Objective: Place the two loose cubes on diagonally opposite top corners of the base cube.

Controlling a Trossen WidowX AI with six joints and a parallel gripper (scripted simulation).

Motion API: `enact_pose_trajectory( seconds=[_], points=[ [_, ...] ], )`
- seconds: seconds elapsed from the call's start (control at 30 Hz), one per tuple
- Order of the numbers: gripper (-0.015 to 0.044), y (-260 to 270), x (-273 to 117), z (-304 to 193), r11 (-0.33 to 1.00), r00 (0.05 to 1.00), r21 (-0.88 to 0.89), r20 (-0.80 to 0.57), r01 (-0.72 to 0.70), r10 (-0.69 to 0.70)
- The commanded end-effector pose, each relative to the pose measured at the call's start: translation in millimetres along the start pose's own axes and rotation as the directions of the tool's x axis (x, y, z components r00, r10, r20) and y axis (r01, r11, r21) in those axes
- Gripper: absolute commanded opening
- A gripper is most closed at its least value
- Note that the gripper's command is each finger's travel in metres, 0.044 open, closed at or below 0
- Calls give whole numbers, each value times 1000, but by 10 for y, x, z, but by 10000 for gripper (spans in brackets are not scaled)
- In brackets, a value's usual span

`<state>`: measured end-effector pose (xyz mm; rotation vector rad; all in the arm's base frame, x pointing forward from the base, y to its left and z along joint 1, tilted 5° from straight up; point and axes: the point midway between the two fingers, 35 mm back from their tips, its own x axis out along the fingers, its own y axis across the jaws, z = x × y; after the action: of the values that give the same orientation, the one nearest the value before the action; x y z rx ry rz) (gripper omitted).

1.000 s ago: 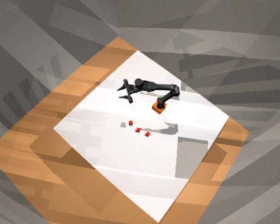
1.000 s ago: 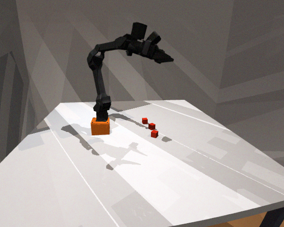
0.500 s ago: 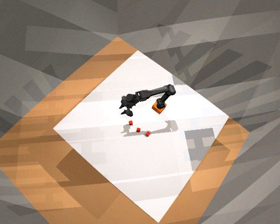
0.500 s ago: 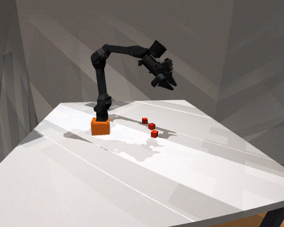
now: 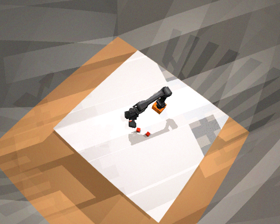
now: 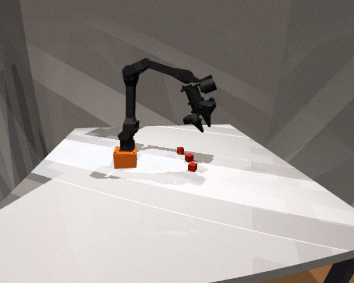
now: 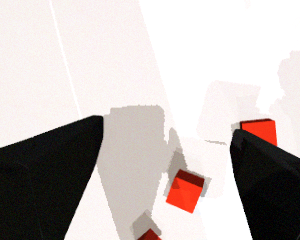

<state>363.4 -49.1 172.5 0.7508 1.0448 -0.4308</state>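
Observation:
Three small red cubes rest on the table in a slanting row, spaced apart. They look alike, so I cannot tell by looks which is the base. The middle cube lies between the far cube and the near cube. In the top view the near cube is mostly hidden behind the gripper; in the wrist view the right finger partly covers it. My gripper is open and empty, tilted downward, well above the cubes.
The arm's orange base block stands on the white table, to one side of the cubes. The arm reaches over from it. Arm shadows fall around the cubes.

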Motion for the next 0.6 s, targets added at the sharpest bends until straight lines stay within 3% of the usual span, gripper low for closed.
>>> enact_pose_trajectory(
  seconds=[0.0,0.3,0.57],
  points=[
    [265,6,190,-375,994,989,65,-126,92,-84],
    [265,-22,386,-1010,945,919,130,-303,301,-251],
    [265,-24,388,-1023,943,917,130,-306,305,-255]
  ],
)
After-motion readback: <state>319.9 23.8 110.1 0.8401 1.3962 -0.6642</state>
